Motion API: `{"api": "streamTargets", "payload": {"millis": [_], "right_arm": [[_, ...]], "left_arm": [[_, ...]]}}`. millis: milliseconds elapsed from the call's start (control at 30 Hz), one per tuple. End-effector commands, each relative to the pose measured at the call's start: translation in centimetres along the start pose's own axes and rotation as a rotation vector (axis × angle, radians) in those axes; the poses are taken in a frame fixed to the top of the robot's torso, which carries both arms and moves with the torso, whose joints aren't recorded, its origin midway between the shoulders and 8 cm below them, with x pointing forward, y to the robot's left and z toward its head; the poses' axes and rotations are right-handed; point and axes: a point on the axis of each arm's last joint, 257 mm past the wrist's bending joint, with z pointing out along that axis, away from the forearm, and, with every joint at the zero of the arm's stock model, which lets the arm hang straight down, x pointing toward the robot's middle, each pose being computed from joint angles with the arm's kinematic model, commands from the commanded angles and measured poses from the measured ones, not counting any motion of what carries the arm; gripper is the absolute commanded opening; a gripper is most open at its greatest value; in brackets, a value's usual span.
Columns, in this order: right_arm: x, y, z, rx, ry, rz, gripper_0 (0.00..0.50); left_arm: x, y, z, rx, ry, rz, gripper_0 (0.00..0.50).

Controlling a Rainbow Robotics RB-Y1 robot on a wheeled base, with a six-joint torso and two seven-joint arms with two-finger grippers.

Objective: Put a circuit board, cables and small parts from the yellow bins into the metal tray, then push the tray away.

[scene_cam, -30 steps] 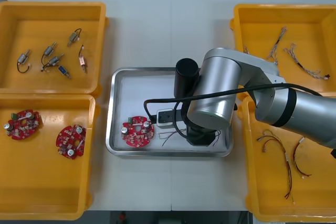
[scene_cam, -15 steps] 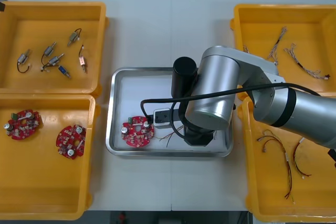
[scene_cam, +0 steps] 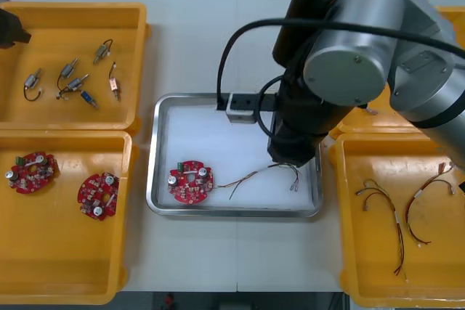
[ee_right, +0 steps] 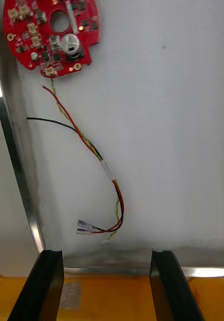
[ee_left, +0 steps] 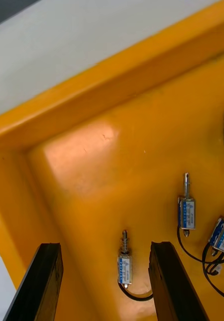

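— Which step now?
— The circuit board [scene_cam: 190, 181] and red and yellow cable [ee_right: 109, 173] lie in the metal tray [scene_cam: 152, 150]; right gripper [ee_right: 106, 255] hangs open, empty, over its rim.
— And next?
— I'd say the small metal parts [ee_left: 186, 213]. Left gripper [ee_left: 104, 247] hovers open above one in the far left yellow bin [scene_cam: 73, 11] (near the corner wall; the middle has more room).

1. Four yellow bins [scene_cam: 73, 6], two per side.
2. One metal tray [scene_cam: 161, 107].
3. Three round red circuit boards [scene_cam: 190, 181]: one lay in the tray, two in the near left bin.
4. Six small metal parts [scene_cam: 69, 69] sat in the far left bin.
5. One red and yellow cable [scene_cam: 254, 175] lay in the tray, and at least two more cables [scene_cam: 396, 226] in the near right bin.
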Motion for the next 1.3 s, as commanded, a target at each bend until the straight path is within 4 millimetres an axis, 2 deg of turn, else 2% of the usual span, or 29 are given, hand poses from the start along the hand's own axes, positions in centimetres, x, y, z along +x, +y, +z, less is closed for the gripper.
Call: {"api": "streamTargets", "payload": {"millis": [33,467,667,900,933,1033,1300], "right_arm": [[1.5,-3.4,-3.5,0.073,-0.027,0.256,0.500],[9.5,-10.5,-8.3,0.194,-0.039,0.953,0.500],[13.8,-12.9,-9.4,0.235,-0.054,1.172,0.500],[17.7,-15.3,-10.3,0.207,-0.040,1.187,0.500],[18.9,-15.9,-10.4,0.203,-0.029,1.165,0.500],[20.8,-16.7,-10.4,0.199,-0.009,1.120,0.500],[23.9,-19.3,-10.0,0.216,-0.010,1.004,0.500]], "left_arm": [[-0.7,-0.3,0.1,0.024,-0.009,-0.076,0.500],[1.1,-1.5,1.7,0.034,0.044,-0.056,0.500],[2.3,-2.2,3.1,0.045,0.063,-0.071,0.500],[2.8,-2.3,4.0,0.043,0.057,-0.091,0.500],[2.9,-2.1,4.0,0.038,0.057,-0.091,0.500],[3.1,-2.0,4.0,0.034,0.060,-0.090,0.500],[3.6,-1.2,4.0,0.008,0.071,-0.066,0.500]]}}
